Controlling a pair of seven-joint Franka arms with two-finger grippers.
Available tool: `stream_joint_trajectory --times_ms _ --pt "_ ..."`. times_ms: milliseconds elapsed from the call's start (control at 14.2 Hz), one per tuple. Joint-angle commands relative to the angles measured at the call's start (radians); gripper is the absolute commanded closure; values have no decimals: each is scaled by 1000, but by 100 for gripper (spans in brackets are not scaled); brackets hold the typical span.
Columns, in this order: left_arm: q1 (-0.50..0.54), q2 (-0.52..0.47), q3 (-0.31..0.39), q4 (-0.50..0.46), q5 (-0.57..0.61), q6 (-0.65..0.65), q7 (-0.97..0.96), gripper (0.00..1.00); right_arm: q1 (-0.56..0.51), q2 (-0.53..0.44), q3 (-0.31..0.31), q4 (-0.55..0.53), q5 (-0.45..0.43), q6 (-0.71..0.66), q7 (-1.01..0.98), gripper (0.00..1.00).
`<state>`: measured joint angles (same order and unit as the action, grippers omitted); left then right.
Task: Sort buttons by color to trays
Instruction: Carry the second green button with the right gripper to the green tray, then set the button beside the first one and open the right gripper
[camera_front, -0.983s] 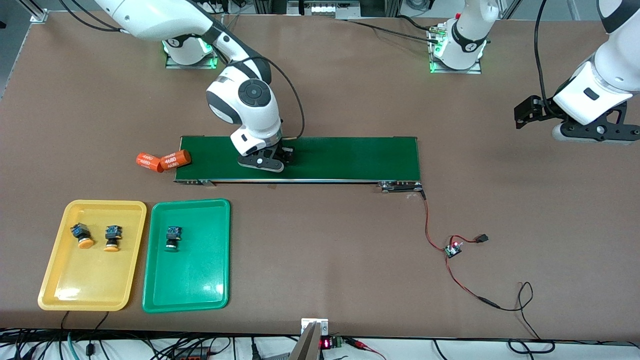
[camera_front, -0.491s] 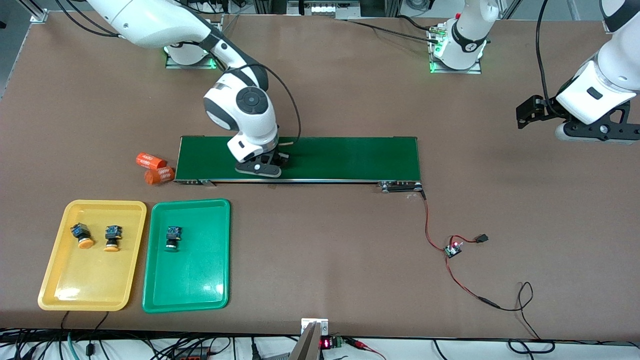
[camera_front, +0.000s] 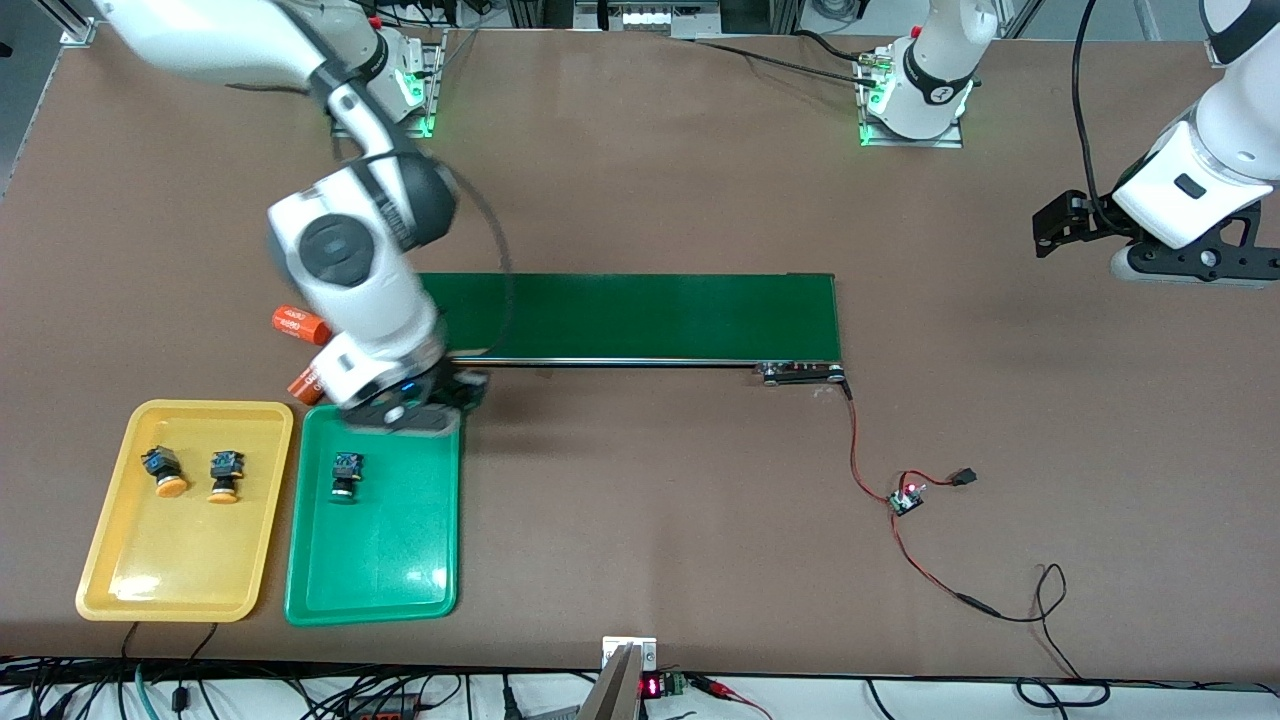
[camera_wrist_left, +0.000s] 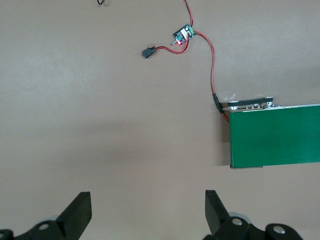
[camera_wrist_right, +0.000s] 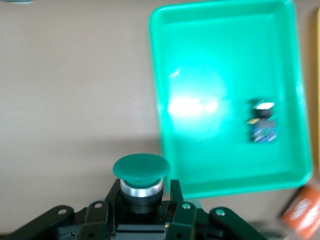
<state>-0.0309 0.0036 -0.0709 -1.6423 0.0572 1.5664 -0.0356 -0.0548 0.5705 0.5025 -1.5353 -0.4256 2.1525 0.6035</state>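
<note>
Right gripper (camera_wrist_right: 142, 200): fingers clamped on green-capped push-button switch (camera_wrist_right: 141, 172), over green plastic tray (camera_front: 400, 560) edge, apparently; hidden in front view. Left gripper (camera_wrist_left: 147, 212): fingers spread, empty, above bare worktop (camera_wrist_left: 100, 100).

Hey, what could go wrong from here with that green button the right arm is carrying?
The right gripper holds the green button over the green tray's edge nearest the conveyor belt; released here, it might land on the rim and roll off. Lowering too far inward could knock the green button already in the tray.
</note>
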Motion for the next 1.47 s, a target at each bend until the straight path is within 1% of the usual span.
stream_joint_trajectory --times_ms 0,70,211,421,491,562,632,702,772,842,983,1053,1123,1264,1334,1404 --pt "3 -8 -1 12 -7 -17 8 0 6 110 -67 53 5 73 -90 100" --pt "3 -8 -1 10 -8 -17 8 0 6 146 -87 64 5 110 -91 99" --pt "3 -8 -1 12 -7 -17 8 0 7 190 -125 80 2 141 -91 99" --pt "3 -8 -1 10 -8 -17 8 0 9 232 -169 81 -1 190 -122 98" --pt "3 -8 -1 10 -8 -17 8 0 7 242 -182 81 -1 208 -128 96" --pt "3 -8 -1 10 -8 -19 8 0 7 253 -186 81 -1 220 -126 84" --pt "3 -8 -1 10 -8 -23 8 0 7 264 -191 81 -1 228 -123 51" --pt "3 -8 -3 10 -8 -23 8 0 6 267 -191 80 1 230 -122 22" --pt "3 -8 -3 10 -8 -25 8 0 4 267 -191 80 1 231 -123 8" --pt "3 -8 -3 10 -10 -25 8 0 4 267 -191 80 1 231 -125 0" --pt "0 -8 -3 12 -8 -25 8 0 4 258 -191 81 2 224 -128 0" --pt "0 -8 -3 12 -8 -25 8 0 3 244 -191 81 11 216 -123 0" --pt "0 -8 -3 10 -8 -25 8 0 0 212 -190 81 14 181 -126 0" --pt "0 -8 -3 12 -8 -25 8 0 -20 117 -179 81 16 -1 -139 0" --pt "0 -8 -3 12 -8 -25 8 0 -31 56 -170 81 51 -79 -169 0" --pt "0 -8 -3 12 -8 -25 8 0 -52 -4 -168 81 135 -147 -248 0"
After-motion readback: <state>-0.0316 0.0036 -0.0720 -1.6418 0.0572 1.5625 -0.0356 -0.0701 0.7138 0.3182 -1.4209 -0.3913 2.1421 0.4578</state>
